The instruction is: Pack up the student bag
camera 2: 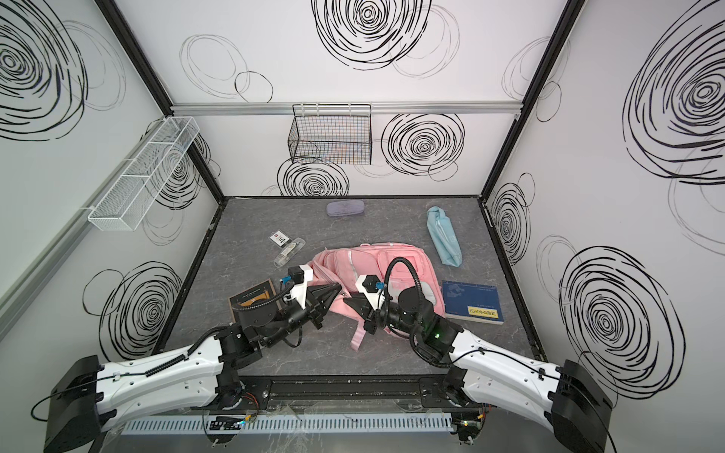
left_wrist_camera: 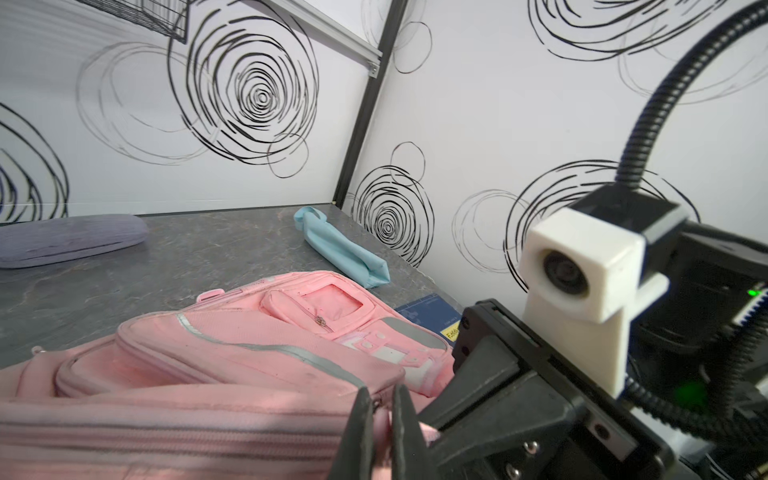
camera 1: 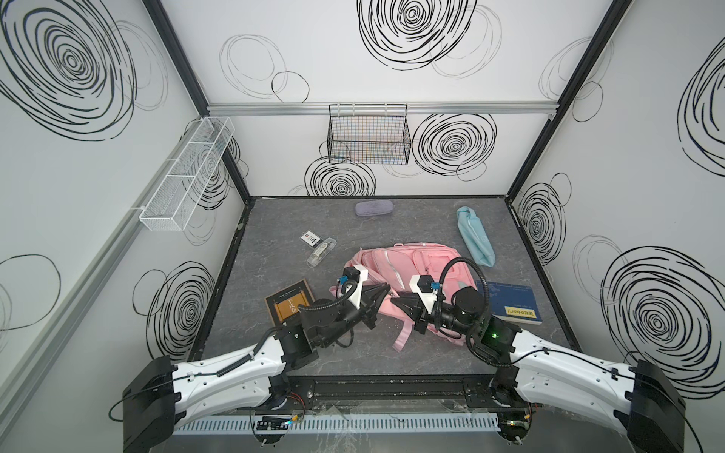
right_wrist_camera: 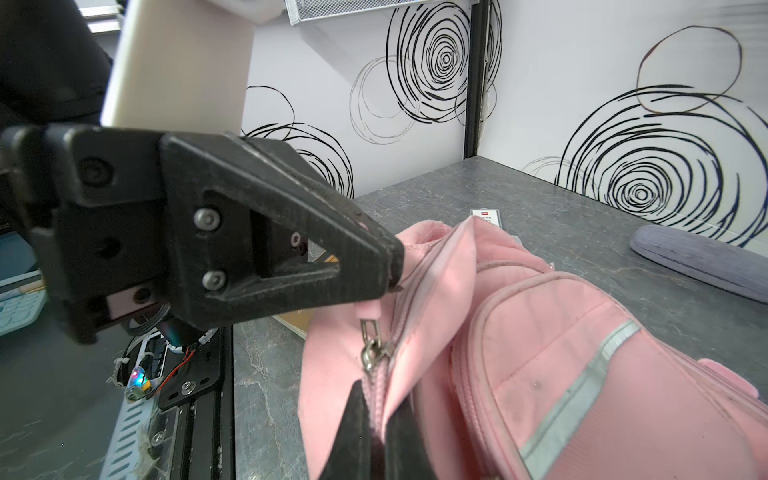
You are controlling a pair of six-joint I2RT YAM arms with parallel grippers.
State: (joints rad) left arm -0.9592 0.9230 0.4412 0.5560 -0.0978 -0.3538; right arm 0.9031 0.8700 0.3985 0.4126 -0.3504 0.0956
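The bag [camera 1: 416, 266] lies flat in the middle of the tabletop [camera 1: 274, 353]. My left fingers [left_wrist_camera: 359, 428] are clamped on its pink edge by the zip pull [right_wrist_camera: 370, 345]. My right fingers [right_wrist_camera: 353, 424] pinch the seam just beside it. I'd hold the right pinch firm as an anchor and draw the left along the zip line, not upward.

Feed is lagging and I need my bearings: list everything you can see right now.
student bag: one, pink, centre
pouch: one, light-blue, back right
case: one, purple, back centre
blue book: one, blue, right
brown book: one, brown, left
card: one, white, back left
clear pack: one, transparent, beside card
wire basket: one, black, back wall
mesh basket: one, white, left wall
left claw: one, black, shut on bag
right claw: one, black, shut on bag
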